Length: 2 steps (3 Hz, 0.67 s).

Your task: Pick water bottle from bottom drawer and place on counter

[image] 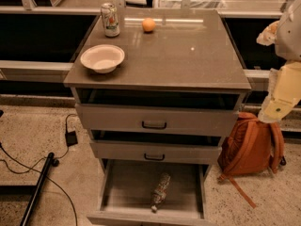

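The water bottle (160,192), small and clear, lies on its side on the floor of the open bottom drawer (124,187), right of centre, with its white cap toward the drawer front. The counter (183,55) is the glossy grey-brown top of the cabinet. My gripper (277,105) hangs at the right edge of the view, on a cream and white arm. It is beside the cabinet above the height of the counter, well above the bottle and to its right, and it holds nothing that I can see.
A printed drink can (110,19), an orange (148,25) and a white bowl (102,58) stand on the counter's back and left. The two upper drawers (155,121) sit slightly pulled out. An orange backpack (251,147) leans at the cabinet's right. Cables and a black pole (37,187) lie on the floor at left.
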Available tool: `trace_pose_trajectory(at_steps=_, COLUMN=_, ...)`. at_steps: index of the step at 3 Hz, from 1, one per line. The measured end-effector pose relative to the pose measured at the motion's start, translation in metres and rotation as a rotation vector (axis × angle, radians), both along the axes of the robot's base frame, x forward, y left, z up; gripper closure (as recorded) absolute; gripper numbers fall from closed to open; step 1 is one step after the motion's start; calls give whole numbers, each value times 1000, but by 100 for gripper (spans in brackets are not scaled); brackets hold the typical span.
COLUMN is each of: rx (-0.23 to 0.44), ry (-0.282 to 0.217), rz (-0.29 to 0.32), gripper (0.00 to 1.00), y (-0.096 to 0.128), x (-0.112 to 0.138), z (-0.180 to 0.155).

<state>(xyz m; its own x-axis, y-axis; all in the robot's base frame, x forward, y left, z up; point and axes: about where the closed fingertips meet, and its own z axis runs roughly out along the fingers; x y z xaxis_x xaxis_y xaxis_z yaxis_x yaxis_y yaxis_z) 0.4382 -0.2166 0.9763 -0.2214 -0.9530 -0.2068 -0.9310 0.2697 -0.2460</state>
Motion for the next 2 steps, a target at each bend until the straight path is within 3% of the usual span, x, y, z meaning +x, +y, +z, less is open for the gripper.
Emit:
trace_pose_trajectory(at_steps=1, rx=0, ry=0, rz=0, gripper=0, y=0, x=0, z=0)
trace_pose_trajectory(at_steps=2, rx=89, ry=11, rz=35, gripper=0, y=3, x=2, z=-6)
